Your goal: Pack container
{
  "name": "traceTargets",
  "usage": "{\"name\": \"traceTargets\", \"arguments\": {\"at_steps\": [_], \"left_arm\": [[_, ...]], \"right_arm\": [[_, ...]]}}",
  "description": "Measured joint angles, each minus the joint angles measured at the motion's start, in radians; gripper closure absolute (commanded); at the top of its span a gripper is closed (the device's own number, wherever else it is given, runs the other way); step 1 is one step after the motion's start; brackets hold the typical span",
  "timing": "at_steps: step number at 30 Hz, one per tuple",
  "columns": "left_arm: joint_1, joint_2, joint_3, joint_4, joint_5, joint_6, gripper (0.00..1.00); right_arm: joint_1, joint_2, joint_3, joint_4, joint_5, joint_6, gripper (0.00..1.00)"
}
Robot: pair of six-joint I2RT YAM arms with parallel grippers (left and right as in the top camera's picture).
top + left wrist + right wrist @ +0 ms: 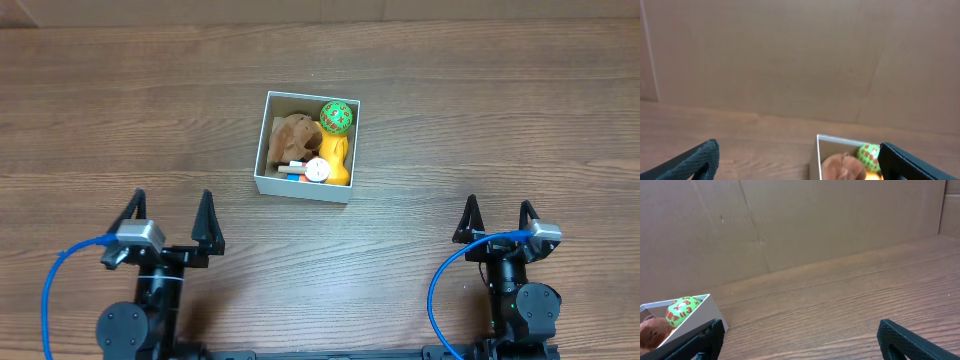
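Overhead: container (300, 188) mid-table, well apart from left claw (172, 200), right claw (497, 208).

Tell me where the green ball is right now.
In the overhead view the green ball sits in the container's far right corner, just beyond the yellow toy and to the right of the brown plush.

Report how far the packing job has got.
Looks done: the box already holds a brown plush toy, a green ball and a yellow toy. In hand: nothing; the left gripper and right gripper are open and empty, apart from the box. Left: probably nothing, since no loose toy shows on the table.
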State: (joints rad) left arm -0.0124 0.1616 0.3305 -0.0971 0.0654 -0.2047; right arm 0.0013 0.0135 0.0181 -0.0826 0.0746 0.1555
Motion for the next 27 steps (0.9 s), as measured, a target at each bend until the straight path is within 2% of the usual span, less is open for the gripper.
{"name": "traceTargets", "arguments": {"at_steps": [7,13,27], "left_arm": [[0.000,-0.133,-0.118,0.009,0.015,0.000,0.00],[0.000,-0.140,-0.189,0.021,0.037,0.001,0.00],[0.000,-0.143,-0.301,0.179,0.055,0.001,0.00]], "right_arm": [[0.000,0.000,0.000,0.000,0.000,0.000,0.00],[0.000,0.000,0.000,0.000,0.000,0.000,0.00],[0.000,0.000,0.000,0.000,0.000,0.001,0.00]]}}
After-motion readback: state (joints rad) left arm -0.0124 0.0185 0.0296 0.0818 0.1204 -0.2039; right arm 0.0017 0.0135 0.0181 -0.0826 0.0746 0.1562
